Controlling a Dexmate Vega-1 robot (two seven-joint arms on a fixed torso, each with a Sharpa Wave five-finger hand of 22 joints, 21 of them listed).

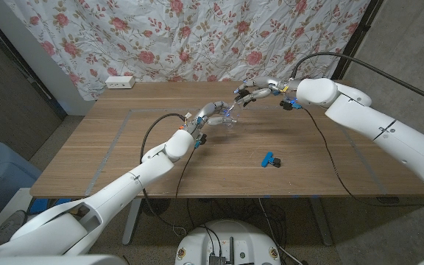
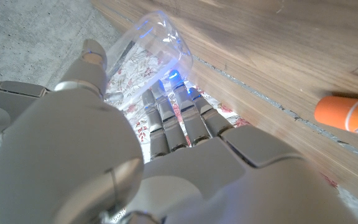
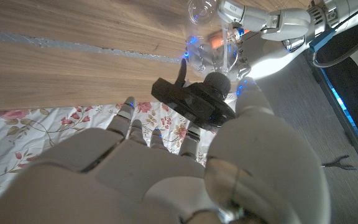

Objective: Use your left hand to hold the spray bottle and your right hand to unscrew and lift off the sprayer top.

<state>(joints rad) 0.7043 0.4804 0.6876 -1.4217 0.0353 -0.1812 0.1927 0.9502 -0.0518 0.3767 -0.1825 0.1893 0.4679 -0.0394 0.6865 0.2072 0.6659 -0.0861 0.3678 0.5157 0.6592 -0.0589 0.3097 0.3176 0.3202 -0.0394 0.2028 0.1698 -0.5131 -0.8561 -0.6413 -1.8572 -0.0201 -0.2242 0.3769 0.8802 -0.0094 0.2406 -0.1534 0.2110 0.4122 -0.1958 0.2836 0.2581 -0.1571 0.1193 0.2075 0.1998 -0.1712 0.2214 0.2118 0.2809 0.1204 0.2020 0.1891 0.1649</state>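
Left hand [image 1: 213, 114]: fingers wrapped around the clear spray bottle [image 1: 229, 118], held just above the surface [image 1: 124, 147] centre.
Right hand [image 1: 258, 91]: open by the black sprayer top [image 3: 194, 99], still on the bottle, at its 1 o'clock.
Blue clip [image 1: 271, 160]: at the bottle's 4 o'clock.

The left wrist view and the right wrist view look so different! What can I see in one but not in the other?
In the left wrist view you see the left hand from behind, wrapped around the clear bottle, plus an orange object at the left wrist. In the right wrist view you see the right hand open by the black sprayer top, still on the bottle, and the left hand reaching in. Both views share the clear bottle, the wooden table and the flowered cloth.
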